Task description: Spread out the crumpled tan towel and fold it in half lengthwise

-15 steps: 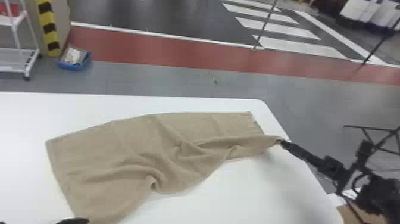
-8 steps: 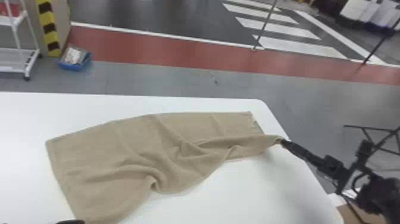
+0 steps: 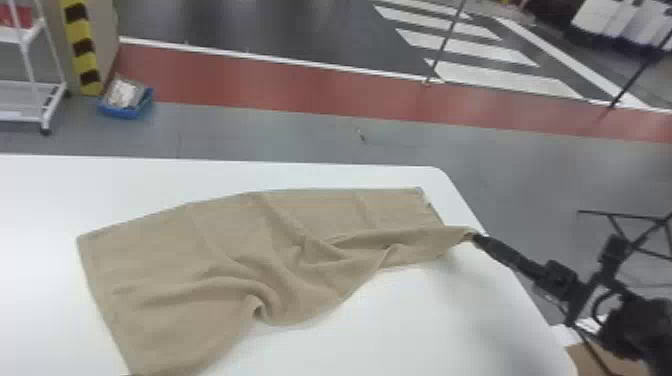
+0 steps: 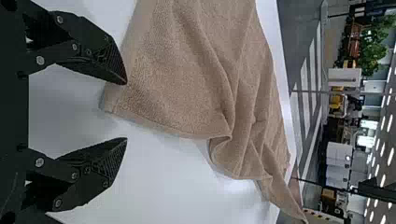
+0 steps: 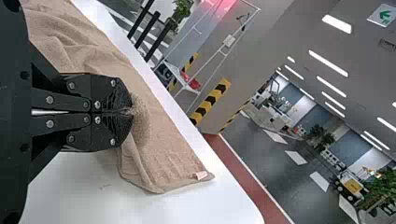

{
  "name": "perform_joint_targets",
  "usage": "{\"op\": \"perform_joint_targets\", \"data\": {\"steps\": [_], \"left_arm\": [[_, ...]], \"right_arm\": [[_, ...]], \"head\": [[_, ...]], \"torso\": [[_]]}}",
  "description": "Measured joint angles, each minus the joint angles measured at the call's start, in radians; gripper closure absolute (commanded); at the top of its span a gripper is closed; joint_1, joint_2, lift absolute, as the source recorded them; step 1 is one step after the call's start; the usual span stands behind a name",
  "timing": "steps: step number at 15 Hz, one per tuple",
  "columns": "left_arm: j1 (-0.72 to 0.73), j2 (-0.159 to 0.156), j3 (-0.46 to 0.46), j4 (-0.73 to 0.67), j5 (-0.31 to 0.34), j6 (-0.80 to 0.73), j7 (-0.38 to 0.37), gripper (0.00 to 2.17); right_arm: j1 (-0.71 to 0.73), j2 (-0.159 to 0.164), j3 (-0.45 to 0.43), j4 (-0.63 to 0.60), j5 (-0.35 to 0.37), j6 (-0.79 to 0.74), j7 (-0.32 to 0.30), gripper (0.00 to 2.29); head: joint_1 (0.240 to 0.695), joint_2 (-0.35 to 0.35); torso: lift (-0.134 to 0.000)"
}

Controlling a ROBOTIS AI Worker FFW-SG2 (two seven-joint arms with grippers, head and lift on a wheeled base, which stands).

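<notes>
While the white bench (image 3: 400, 325) carries the rumpled tan towel (image 3: 215, 260), spread lengthwise across it, my left end effector (image 4: 126, 111) stands half open at a near corner, gripping nothing, and my right end effector (image 3: 475, 238) pinches cloth at the right end, near a small label (image 5: 201, 175).

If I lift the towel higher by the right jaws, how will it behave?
The towel will probably hang limp, since it already drapes in soft folds. Its thick, looped-looking weave suggests it's unlikely to slip from the closed jaws.
</notes>
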Motion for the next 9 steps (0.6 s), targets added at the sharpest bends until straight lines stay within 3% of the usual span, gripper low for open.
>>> {"op": "perform_joint_targets", "data": {"steps": [3, 7, 8, 9], "left_arm": [[-0.004, -0.001, -0.006, 0.001, -0.003, 0.0, 0.004, 0.71], [-0.011, 0.006, -0.009, 0.008, -0.018, 0.0, -0.004, 0.73], [-0.012, 0.008, -0.009, 0.008, -0.021, 0.0, -0.004, 0.94], [-0.014, 0.01, -0.009, 0.009, -0.022, 0.0, -0.002, 1.0]], "right_arm": [[-0.001, 0.0, -0.001, 0.0, 0.0, 0.0, 0.0, 1.51], [-0.003, 0.0, -0.001, 0.003, -0.002, 0.0, 0.0, 1.51], [-0.004, 0.0, -0.001, 0.003, -0.004, 0.0, 0.0, 1.51], [-0.004, 0.0, -0.001, 0.003, -0.006, 0.0, 0.0, 1.51]], "head": [[0.695, -0.35], [0.695, -0.35], [0.695, -0.35], [0.695, -0.35]], "torso": [[-0.124], [-0.124], [-0.124], [-0.124]]}}
